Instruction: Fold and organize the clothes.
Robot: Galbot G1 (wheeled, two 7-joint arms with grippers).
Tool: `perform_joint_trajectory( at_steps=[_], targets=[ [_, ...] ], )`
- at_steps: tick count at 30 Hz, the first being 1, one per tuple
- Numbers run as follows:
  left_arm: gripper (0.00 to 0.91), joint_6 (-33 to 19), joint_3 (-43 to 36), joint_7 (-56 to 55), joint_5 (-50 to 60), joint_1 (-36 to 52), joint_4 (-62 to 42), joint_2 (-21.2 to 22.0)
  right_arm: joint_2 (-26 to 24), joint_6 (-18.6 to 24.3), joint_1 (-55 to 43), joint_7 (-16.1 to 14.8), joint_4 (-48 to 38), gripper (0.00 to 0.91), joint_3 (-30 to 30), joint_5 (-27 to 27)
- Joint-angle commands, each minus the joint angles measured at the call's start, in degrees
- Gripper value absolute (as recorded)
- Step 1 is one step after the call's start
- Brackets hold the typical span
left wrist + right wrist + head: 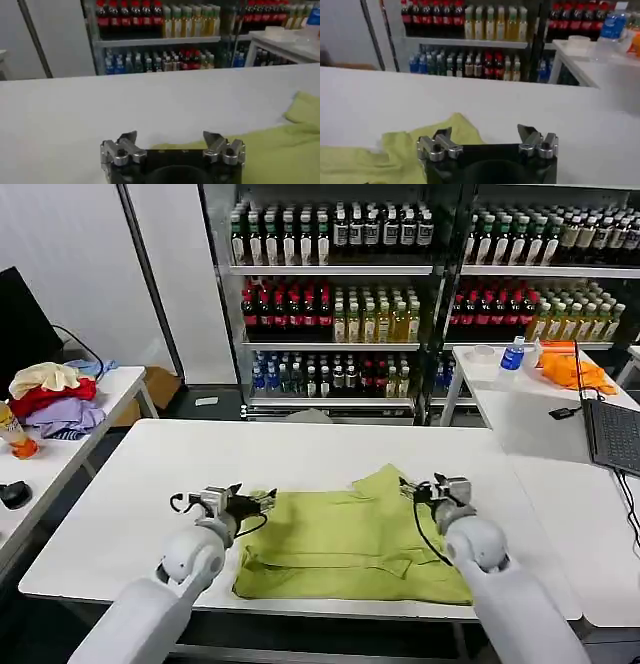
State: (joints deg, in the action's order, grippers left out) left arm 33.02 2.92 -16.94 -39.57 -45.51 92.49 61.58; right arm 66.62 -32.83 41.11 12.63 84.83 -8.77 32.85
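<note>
A: Largest item first?
B: White table point(300, 459), carrying everything else. Behind it, shelves of bottled drinks point(335, 304).

A: The garment?
B: Lime-green T-shirt point(345, 544) on the table's near half, partly folded, one sleeve flap pointing toward the shelves. It reaches nearly to the table's front edge.

A: Arms?
B: Left gripper point(258, 502) sits at the shirt's left edge, level with its upper part. In the left wrist view the left gripper point(172, 142) has its fingers spread wide, nothing between them, green cloth just ahead. Right gripper point(412, 487) sits at the shirt's right upper edge, just beside the sleeve flap. In the right wrist view the right gripper point(487, 139) is likewise spread apart and empty, with the cloth directly beneath and ahead of it.

A: Contact with the shirt?
B: Both low over the cloth; cannot tell whether the fingertips touch it
</note>
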Motion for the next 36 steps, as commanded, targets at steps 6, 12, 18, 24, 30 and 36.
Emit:
perform_joint_trajectory(
  at_steps=[6, 12, 18, 24, 30, 36],
  targets=[
    [0.907, 0.2, -1.9, -1.0, 0.8, 2.9, -5.8, 2.3, 5.9, -0.1, -10.4, 0.0, -14.4, 0.907, 4.6, -0.7],
    [0.907, 0.2, -0.9, -0.9, 0.1, 1.1, -4.7, 1.8, 7.5, -0.2, -12.8, -0.5, -18.5, 0.907, 6.4, -1.1],
    [0.131, 0.1, -0.3, -0.7, -1.1, -0.7, -3.4, 0.8, 8.5, -0.2, -12.6, -0.4, -19.8, 0.000, 6.4, -0.7],
    [0.040, 0.1, 0.1, -0.3, -1.6, -1.4, -2.9, 0.4, 8.6, 0.0, -11.6, -0.5, -19.3, 0.000, 6.1, -0.7],
    [0.030, 0.0, 0.6, 0.3, -2.6, -1.8, -2.2, 0.1, 8.1, 0.1, -10.4, -0.5, -17.7, 0.000, 5.7, -0.4],
    [0.030, -0.4, 1.4, 1.0, -4.4, -2.1, -0.5, -0.1, 7.4, 0.7, -8.2, -0.1, -12.5, 0.000, 5.2, -0.5]
  ],
)
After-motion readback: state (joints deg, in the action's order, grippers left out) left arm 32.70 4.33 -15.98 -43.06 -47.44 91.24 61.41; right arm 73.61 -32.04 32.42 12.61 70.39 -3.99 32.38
